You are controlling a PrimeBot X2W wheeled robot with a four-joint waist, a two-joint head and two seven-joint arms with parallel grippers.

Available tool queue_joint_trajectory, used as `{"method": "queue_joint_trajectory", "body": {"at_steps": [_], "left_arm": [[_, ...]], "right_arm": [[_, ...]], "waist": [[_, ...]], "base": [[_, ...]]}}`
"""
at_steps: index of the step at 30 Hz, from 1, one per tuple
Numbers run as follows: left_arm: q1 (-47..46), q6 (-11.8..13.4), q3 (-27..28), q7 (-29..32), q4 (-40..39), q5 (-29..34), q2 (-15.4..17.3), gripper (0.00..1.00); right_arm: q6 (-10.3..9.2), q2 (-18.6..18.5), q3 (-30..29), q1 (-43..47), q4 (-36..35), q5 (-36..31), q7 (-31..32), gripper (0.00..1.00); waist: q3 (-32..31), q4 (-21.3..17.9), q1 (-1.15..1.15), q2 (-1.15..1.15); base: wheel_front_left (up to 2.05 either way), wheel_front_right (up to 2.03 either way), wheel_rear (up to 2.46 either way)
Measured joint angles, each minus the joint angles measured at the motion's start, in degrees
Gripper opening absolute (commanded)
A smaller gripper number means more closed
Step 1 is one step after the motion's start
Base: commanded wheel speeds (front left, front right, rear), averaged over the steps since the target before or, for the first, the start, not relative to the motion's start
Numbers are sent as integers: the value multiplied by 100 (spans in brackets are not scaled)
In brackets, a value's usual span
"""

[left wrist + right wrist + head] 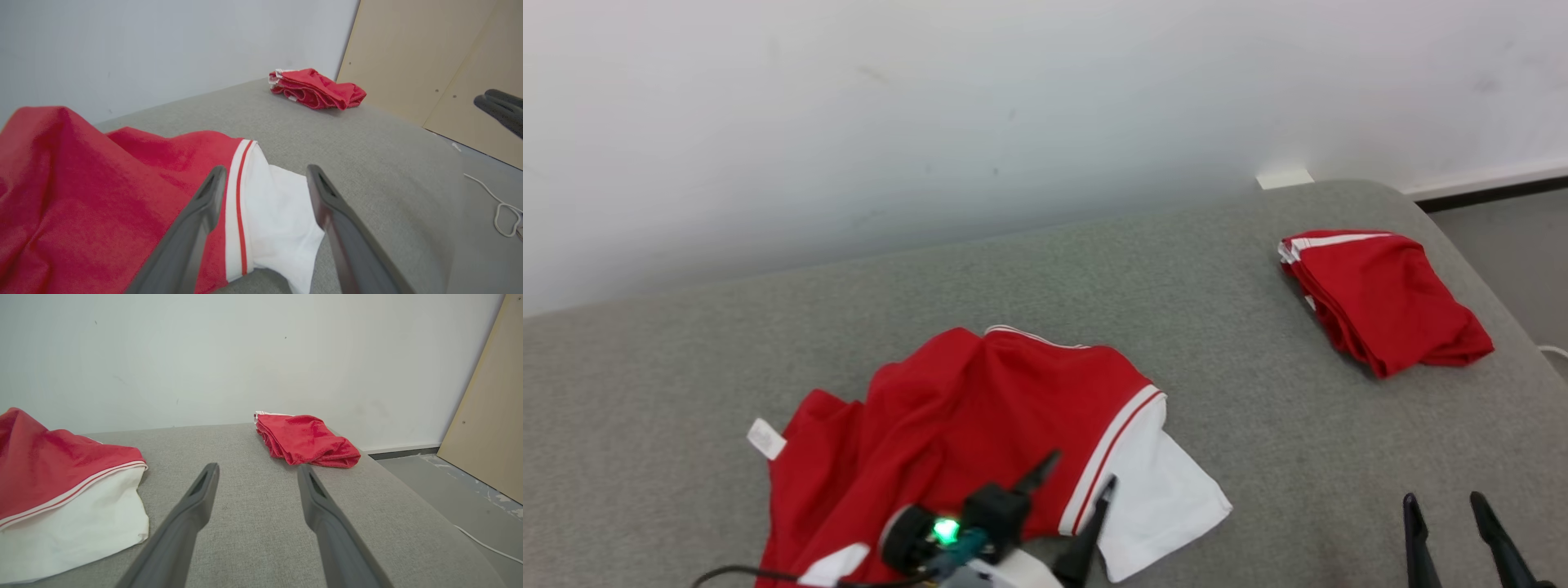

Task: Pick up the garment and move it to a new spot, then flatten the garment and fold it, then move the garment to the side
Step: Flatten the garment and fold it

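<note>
**Head view.** The crumpled red-and-white cloth garment (964, 408) lies in the lower middle of the frame on the grey fabric-covered bench (1217, 343). Its long axis runs across the frame, from a small white label (766, 438) at lower left to a white sleeve (1168, 490) at lower centre. The left fingers (1090, 531) hang spread apart over the sleeve end with nothing between them. The right fingers (1419, 543), also apart and empty, stand in the lower right corner over bare bench, well apart from the garment. A folded red cloth bundle (1380, 298) sits at upper right, far from both.

**Left wrist view.** The left fingers (192, 237) rise from the bottom edge. The white sleeve with its red stripe lies between and just beyond them, and the red body spreads away to the left of the frame. I cannot tell whether the tips touch the cloth.

**Right wrist view.** The right fingers (179, 531) point over bare bench toward the folded bundle in the middle of the frame. The crumpled garment lies off to their left, at the frame's left edge, sleeve end nearest.

The left arm is plainly the nearer one. Flattening probably needs the right arm to reach left for the sleeve end.
</note>
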Motion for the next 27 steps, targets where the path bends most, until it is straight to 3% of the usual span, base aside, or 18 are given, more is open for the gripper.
{"method": "queue_joint_trajectory", "body": {"at_steps": [6,11,15,20,27], "left_arm": [[1012,630,1260,-5,-1054,432,449,100],[1866,733,2100,-7,-1396,720,555,100],[2368,552,2684,-5,-1468,898,502,100],[2791,122,3372,-5,-1461,1244,250,100],[3203,-510,4163,-5,-1394,1756,-238,100]], "right_arm": [[0,1,-245,-1,-174,-96,0,100],[0,1,-426,-18,-161,-164,0,100],[0,2,-479,-29,-69,-162,-1,100],[0,1,-458,-27,263,-119,0,100],[0,5,-168,-72,739,8,0,100]], "waist": [[-170,322,0,0],[-269,652,0,0],[-309,926,0,0],[-329,1219,0,0],[-362,1250,0,0]], "base": [[0,0,0],[0,0,0],[0,0,0],[0,0,0],[0,0,0]]}}
